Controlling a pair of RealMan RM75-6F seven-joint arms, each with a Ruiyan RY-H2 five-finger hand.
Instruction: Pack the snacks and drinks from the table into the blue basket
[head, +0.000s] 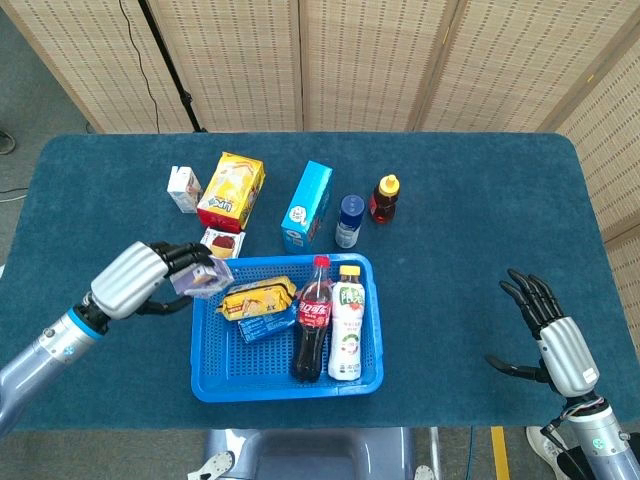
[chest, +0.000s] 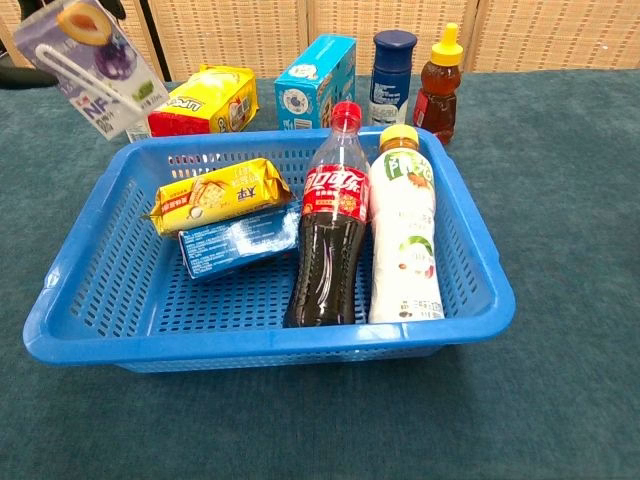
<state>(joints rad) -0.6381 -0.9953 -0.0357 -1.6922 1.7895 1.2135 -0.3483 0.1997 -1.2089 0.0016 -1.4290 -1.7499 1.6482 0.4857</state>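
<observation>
Carton (head: 203, 277) gripped in left robot hand (head: 140, 280), tilted above the basket (head: 205, 385) left rim. Risk: released here, it may strike the rim and fall onto the table (head: 470, 220). Right robot hand (head: 553, 335) open, empty.

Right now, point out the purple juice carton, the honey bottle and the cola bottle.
purple juice carton (chest: 95, 62), chest view, printed front face.
honey bottle (chest: 438, 100), chest view, amber body.
cola bottle (head: 313, 318), head view, red label.

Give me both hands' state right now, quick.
Left hand: holding the purple juice carton.
Right hand: open, holding nothing.
</observation>
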